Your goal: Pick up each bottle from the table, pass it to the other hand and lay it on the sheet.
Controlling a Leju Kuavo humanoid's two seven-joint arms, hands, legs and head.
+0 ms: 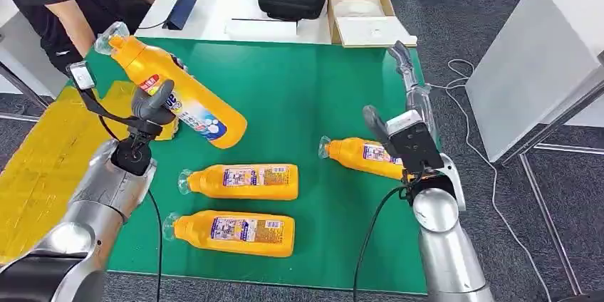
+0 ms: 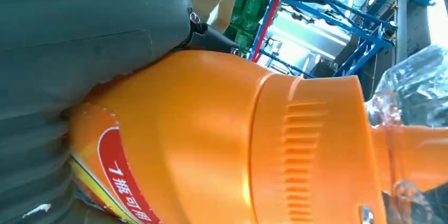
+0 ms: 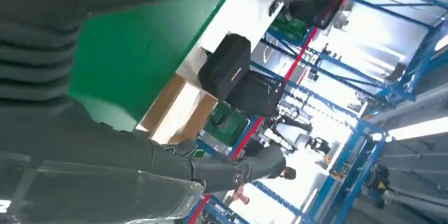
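Both arms are showing brushed silver shells, the left arm [image 1: 107,188] and right arm [image 1: 445,245] each trailing a black cable. Dark grey hands, the left hand [image 1: 151,106] and right hand [image 1: 407,74], are wearing ribbed wrist covers; black camera boxes are sitting at the wrists.

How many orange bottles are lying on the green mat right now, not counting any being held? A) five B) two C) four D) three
D: three bottles lie on the green mat, at and; a fourth, the held bottle, is up in the left hand.

Held bottle [image 2: 211,145] red label: "1 瓶"; rest illegible.
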